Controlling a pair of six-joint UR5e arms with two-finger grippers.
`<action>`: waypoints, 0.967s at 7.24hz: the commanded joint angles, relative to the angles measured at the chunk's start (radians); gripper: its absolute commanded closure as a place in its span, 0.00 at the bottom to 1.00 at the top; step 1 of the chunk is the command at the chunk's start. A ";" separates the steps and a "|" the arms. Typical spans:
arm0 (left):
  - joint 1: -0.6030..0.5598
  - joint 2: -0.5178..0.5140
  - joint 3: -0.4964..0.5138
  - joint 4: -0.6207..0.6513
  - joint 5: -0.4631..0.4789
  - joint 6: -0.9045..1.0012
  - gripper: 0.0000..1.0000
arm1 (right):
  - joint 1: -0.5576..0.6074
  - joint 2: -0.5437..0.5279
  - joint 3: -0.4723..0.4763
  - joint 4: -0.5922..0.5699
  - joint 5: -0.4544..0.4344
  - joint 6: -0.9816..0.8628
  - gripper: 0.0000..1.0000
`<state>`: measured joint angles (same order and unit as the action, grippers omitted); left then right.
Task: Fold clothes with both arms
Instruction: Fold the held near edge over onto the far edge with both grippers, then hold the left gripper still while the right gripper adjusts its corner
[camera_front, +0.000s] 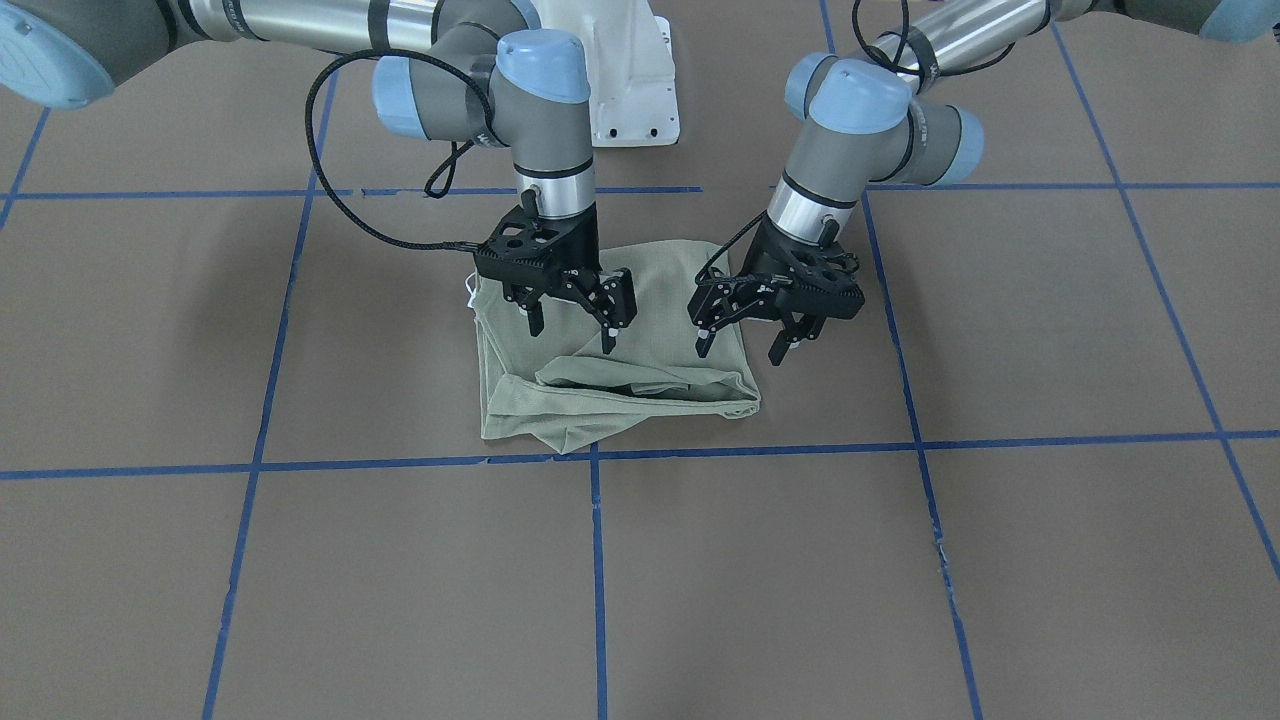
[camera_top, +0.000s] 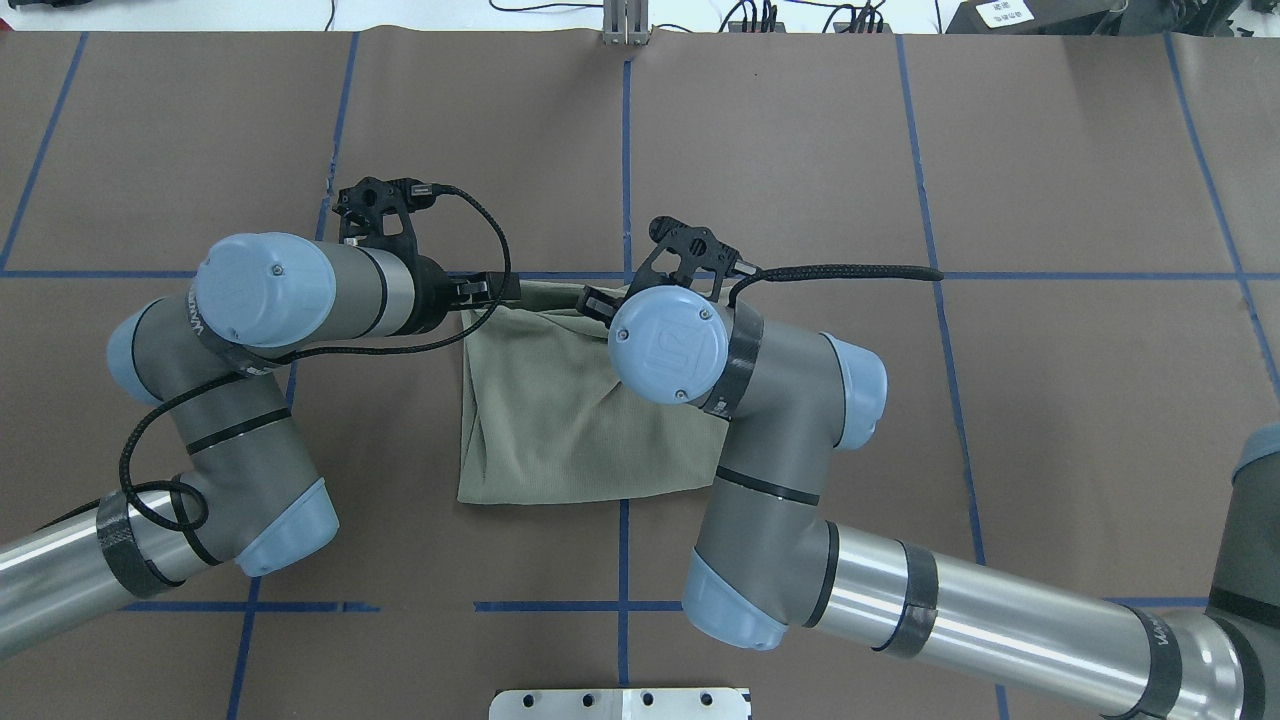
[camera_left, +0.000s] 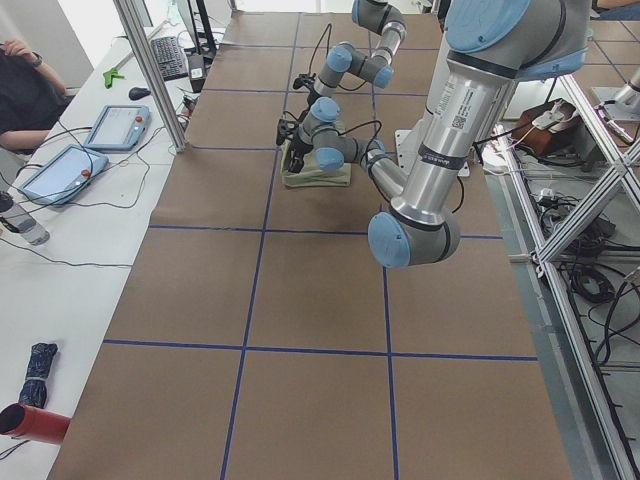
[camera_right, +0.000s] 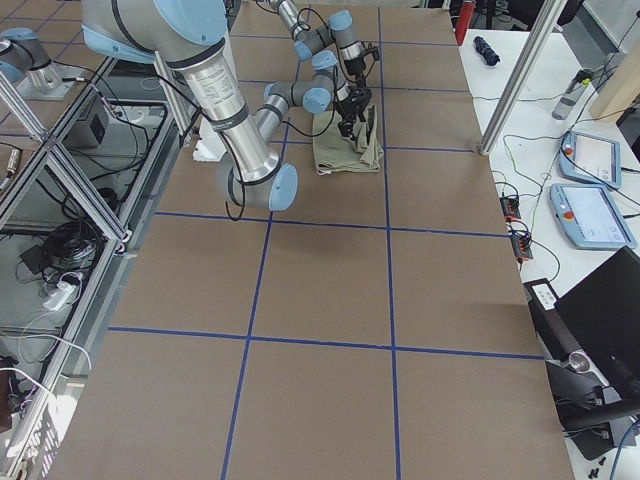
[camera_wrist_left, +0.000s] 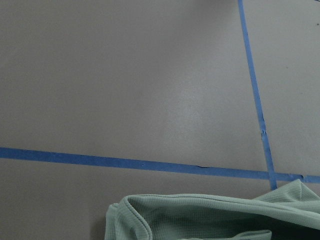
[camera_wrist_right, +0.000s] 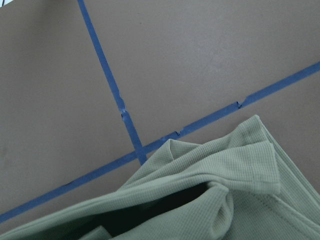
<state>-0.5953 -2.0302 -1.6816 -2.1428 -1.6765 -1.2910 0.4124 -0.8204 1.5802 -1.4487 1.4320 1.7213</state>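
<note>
On the table the folded shirt was laid as a nearly square bundle, a little longer from the robot's left to its right. Its smooth folded edge was turned to the robot, its rumpled loose edges away. Over that far part the right hand and the left hand were held side by side above the cloth, both spread open and empty.

L gripper, R gripper: both spread

Right arm hides part of the shirt.
</note>
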 joint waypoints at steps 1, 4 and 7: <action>-0.003 0.001 -0.001 0.000 -0.008 0.002 0.00 | -0.027 0.001 -0.075 0.001 -0.022 -0.038 0.00; -0.003 0.002 -0.001 -0.002 -0.008 0.002 0.00 | 0.015 0.029 -0.152 -0.001 -0.022 -0.098 0.00; -0.001 0.004 -0.001 -0.003 -0.008 0.001 0.00 | 0.133 0.124 -0.333 0.001 -0.018 -0.193 0.00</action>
<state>-0.5969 -2.0269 -1.6828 -2.1456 -1.6853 -1.2895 0.4904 -0.7213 1.3049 -1.4483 1.4108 1.5789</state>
